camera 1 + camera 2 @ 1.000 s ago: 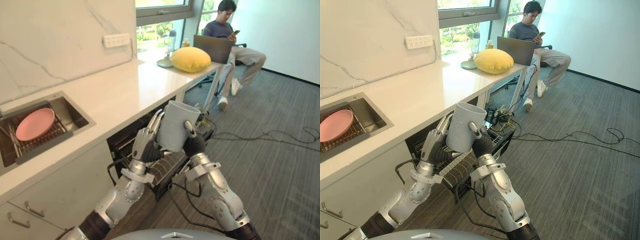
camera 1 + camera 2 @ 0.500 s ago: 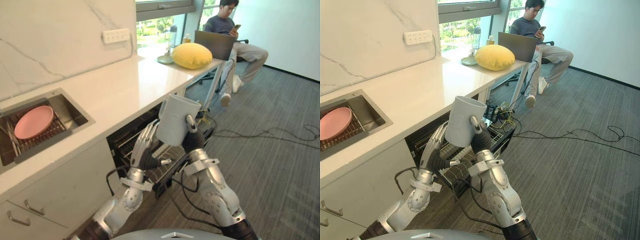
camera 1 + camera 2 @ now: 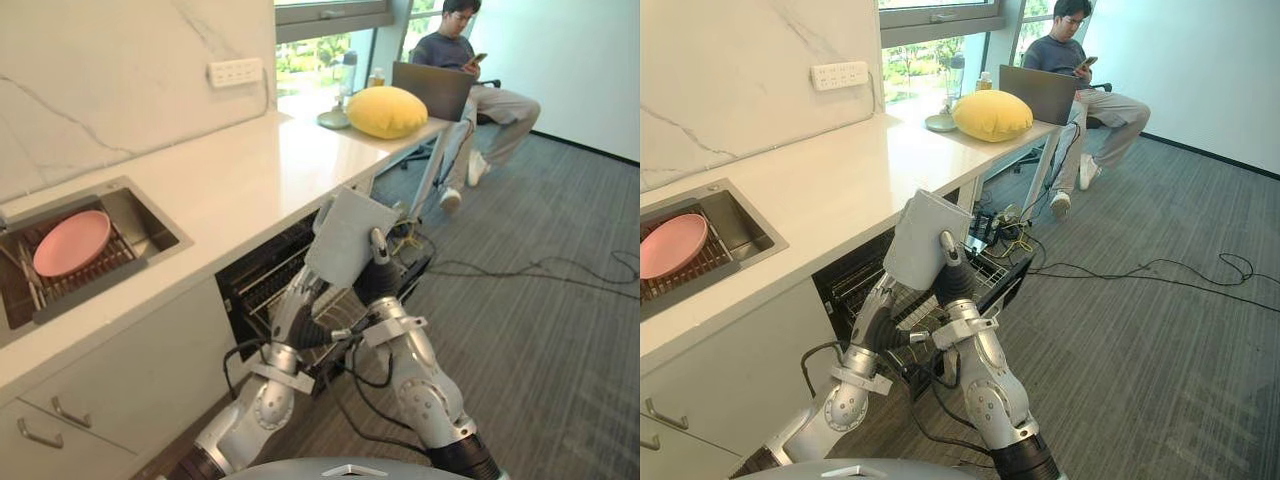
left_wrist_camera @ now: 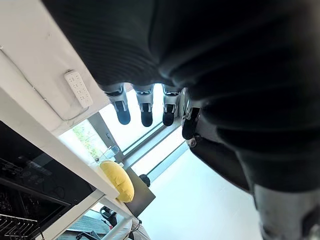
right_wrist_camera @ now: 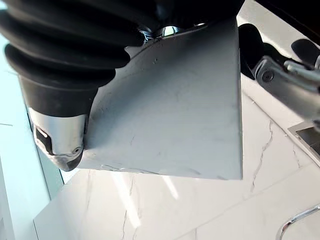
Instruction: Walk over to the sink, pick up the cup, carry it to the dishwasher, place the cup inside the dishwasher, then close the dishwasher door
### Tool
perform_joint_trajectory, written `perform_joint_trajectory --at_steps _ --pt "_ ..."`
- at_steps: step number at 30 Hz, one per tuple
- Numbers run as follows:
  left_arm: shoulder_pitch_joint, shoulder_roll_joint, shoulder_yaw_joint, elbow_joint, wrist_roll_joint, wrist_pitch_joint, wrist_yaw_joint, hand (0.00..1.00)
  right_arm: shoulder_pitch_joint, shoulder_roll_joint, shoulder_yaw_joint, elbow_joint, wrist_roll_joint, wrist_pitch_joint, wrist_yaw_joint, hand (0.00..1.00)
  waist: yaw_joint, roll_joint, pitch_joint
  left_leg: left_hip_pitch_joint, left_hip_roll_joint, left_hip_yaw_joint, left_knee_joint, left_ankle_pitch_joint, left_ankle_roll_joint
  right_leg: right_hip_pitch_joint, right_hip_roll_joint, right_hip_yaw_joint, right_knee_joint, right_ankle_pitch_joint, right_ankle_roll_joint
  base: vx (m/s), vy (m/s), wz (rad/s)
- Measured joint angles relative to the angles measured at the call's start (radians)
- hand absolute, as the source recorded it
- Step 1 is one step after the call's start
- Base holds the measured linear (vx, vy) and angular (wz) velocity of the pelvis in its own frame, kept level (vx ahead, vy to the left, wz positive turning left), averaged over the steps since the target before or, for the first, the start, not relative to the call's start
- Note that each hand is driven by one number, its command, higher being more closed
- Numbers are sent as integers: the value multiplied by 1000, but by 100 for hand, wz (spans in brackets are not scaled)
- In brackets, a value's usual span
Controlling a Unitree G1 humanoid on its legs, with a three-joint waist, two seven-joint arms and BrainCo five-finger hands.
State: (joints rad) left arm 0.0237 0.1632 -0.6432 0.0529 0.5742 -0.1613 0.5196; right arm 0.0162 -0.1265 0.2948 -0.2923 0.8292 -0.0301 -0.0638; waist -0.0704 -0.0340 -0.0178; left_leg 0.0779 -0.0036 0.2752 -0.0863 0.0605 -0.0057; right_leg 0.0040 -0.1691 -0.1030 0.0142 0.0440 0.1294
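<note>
Right hand (image 3: 378,283) is clamped on the grey cup (image 3: 345,236), thumb pressed on the side wall, the fingers behind it out of sight. Cup is held tilted in the air, over the pulled-out rack (image 3: 990,275) of the open dishwasher (image 3: 262,290). Left hand (image 3: 300,306) sits just under and beside the cup with fingers fairly straight and gripping nothing; can't tell if it touches the cup. Cup looks stiff, smooth-walled and light, probably slippery and breakable if ceramic, so the grip belongs round the middle of the wall and it wants a gentle set-down. Rim opening is turned away and the handle shows on the cup's left side. Dishwasher door is hidden behind the arms, and the rack slots are too fine to read. Beyond is the white tabletop (image 3: 230,170), with the sink (image 3: 150,225) holding a pink plate (image 3: 70,243). At the far end are a yellow cushion (image 3: 385,110) and a seated person (image 3: 470,60).
</note>
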Motion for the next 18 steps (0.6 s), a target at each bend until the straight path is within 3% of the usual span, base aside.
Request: perform_joint_trajectory --at_steps 6,10,14,18 --pt "31 -27 76 11 -65 -5 2 0 21 0 -58 18 -4 -23 -3 100 8 -1 1 2 0 -21 0 2 0 14 -1 -24 0 -6 -1 2 -3 11" --pt "119 -30 202 99 -221 -21 1 0 24 -3 -180 112 -61 -32 -9 100 17 -2 6 5 0 -47 0 4 0 34 -3 -50 -4 -12 -1 2 -5 17" --pt "210 -23 332 188 -375 -32 -6 0 18 -42 -300 226 -139 -37 -14 100 46 -11 24 -25 1 -88 0 16 0 36 -7 -96 -13 -12 -4 -18 -7 32" --pt "253 1 407 283 -442 -50 -44 0 -69 -82 -351 395 -179 -52 -58 100 87 -29 76 -70 6 -139 0 38 -3 30 -5 -152 -31 2 -19 -30 -11 39"
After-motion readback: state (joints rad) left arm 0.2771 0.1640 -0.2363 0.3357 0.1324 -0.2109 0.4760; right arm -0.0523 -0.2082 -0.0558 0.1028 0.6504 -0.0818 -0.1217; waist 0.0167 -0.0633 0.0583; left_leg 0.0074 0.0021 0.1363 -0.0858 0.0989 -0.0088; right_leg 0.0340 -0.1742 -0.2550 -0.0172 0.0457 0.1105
